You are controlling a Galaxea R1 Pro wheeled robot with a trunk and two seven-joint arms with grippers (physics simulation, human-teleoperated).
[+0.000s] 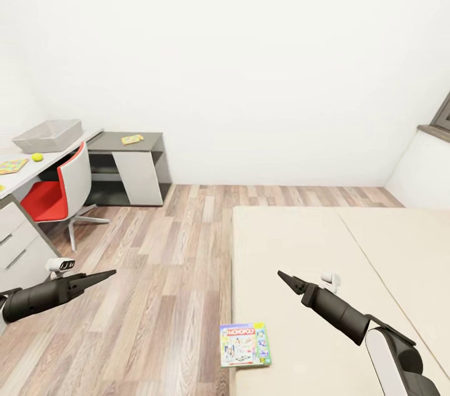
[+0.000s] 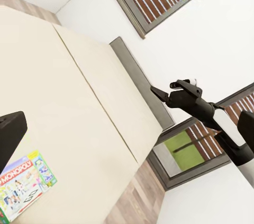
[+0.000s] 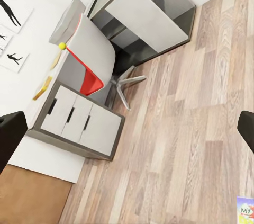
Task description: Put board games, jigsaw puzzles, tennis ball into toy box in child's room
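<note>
step in hand: reach the board game (image 1: 245,344), a pale green monopoly box lying flat at the near corner of the bed (image 1: 312,246), partly over its edge.
how to do it well: lower the right gripper (image 1: 282,275) to the overhanging edge, so one finger goes under the box.
left gripper (image 1: 107,273): held over the wood floor, holding nothing; fingers are wide open.
right gripper state: above the bed, holding nothing; fingers are wide open.
goal: toy box (image 1: 49,135) on the counter (image 1: 25,174), well apart from the bed.
other toys: tennis ball (image 1: 37,157) near the box; a puzzle (image 1: 12,165) beside it.
hard to see: flat yellow thing (image 1: 132,139) on the lower side section, too small to name; the counter is cut off at the picture edge.
</note>
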